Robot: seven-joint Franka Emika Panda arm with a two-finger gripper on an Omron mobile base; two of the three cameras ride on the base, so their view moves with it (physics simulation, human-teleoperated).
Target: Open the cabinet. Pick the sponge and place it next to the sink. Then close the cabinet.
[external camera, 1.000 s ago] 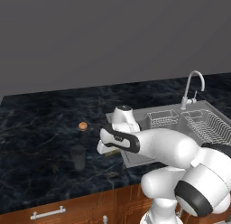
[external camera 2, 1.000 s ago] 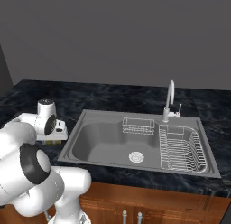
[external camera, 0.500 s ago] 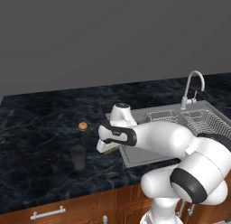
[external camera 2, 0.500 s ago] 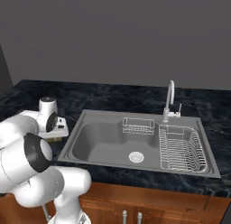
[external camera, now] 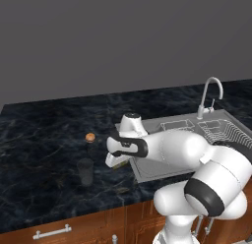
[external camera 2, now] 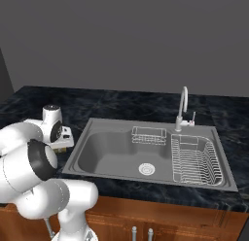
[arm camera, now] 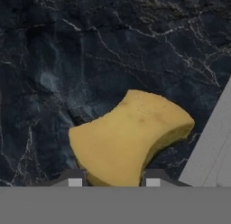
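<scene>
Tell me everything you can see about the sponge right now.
The sponge is a chunky yellow block with a porous-looking surface and notched, curved sides. It sits between the end effector fingertips, which are shut on its near end. It is just over the dark marble counter, close beside the grey rim of the sink. Whether it rests on the counter cannot be told.

Counter (external camera: 44, 139) is glossy black marble with thin white veins. The sponge (arm camera: 131, 137) looks matt and porous, slightly pitted yellow foam. Sink (external camera 2: 109, 152) is brushed grey steel, with a shinier chrome faucet (external camera 2: 182, 106) and wire rack (external camera 2: 197, 160). Lower edge drawer fronts (external camera: 74, 228) are reddish varnished wood, metal handles.
</scene>
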